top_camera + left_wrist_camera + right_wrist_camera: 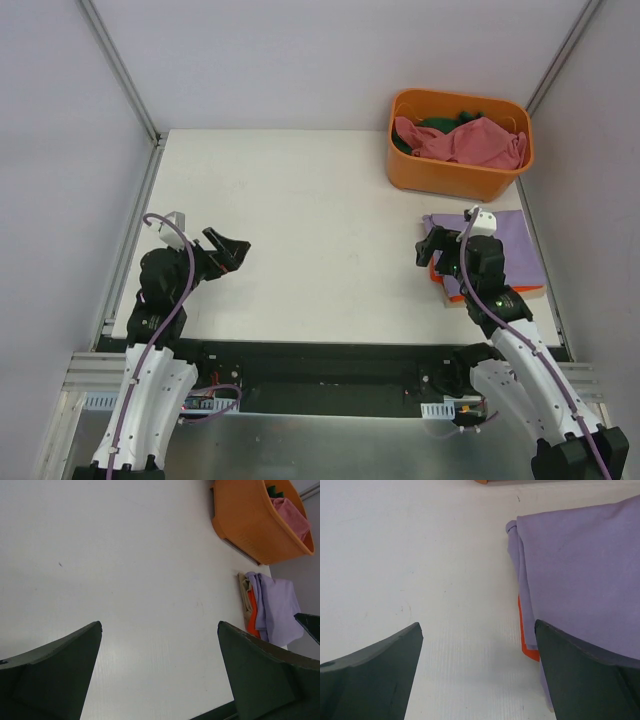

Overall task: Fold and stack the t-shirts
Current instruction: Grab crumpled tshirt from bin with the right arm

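left arm (165, 275) crouched low, near-left; left jaws aimed right, wide open, empty | right arm (490, 290) bent over the stack's left edge; right jaws wide open, empty | lavender t-shirt (505, 245) folded flat on orange t-shirt (530, 652), right side of counter (320, 200), long axis left-right | red-pink t-shirt (465, 140) crumpled in tub (450, 178), far right

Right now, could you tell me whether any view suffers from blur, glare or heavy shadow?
Top external: evenly lit and sharp, no glare. Left wrist: the white table is bright, nearly washed out; the fingers are dark. Right wrist: the lavender t-shirt is crisp.
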